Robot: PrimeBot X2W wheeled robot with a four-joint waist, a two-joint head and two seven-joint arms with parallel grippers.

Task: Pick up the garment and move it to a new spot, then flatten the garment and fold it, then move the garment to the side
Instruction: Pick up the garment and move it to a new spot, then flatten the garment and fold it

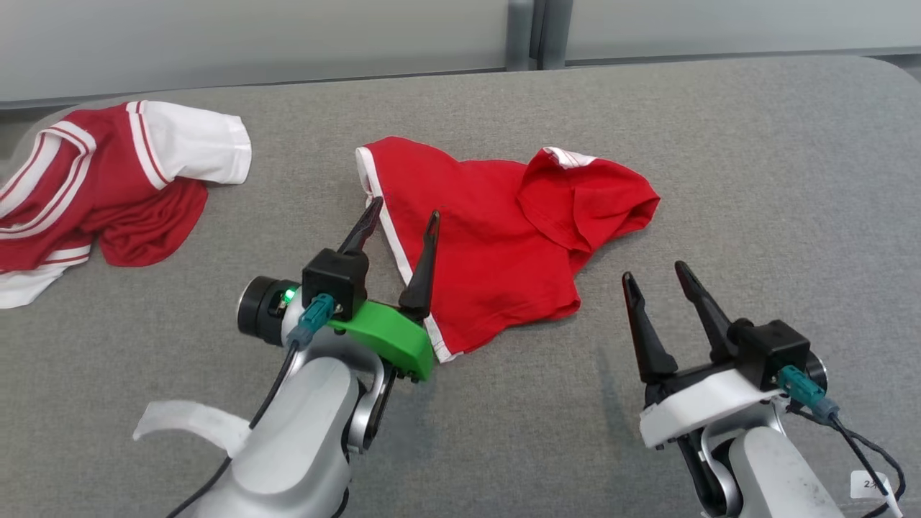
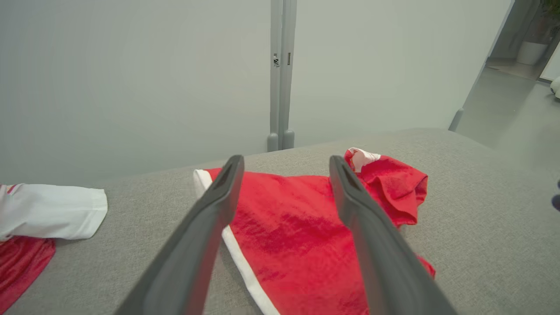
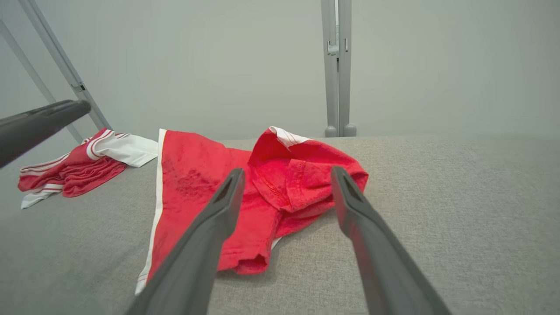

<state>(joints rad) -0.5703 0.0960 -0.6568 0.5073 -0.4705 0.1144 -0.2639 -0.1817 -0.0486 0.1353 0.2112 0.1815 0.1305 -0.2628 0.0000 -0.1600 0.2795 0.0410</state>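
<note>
Garment: a red garment (image 1: 496,237) with white trim is lying loose on a grey padded surface (image 1: 755,144). Its right part is doubled over itself, so it is not yet flattened.
Left gripper: the left gripper (image 1: 404,208) is moving over the red garment's white-trimmed left edge, with 1 finger on each side of the trim. I judge it is heading off to the left, not lining up to pinch that edge for the pick-up.
Left gripper's state: its 2 fingers are standing wide apart and holding nothing. Whether a tip is grazing the cloth cannot be told.
Right gripper: the right gripper (image 1: 653,271) is waiting just off the red garment's near right corner, apart from the cloth, probably placed to take that side.
Right gripper's state: its fingers are spreading wide, gripping nothing and touching nothing.
Other clothing: a red and white garment (image 1: 108,180) is lying bunched well to the left of the red garment, out of the way.
</note>
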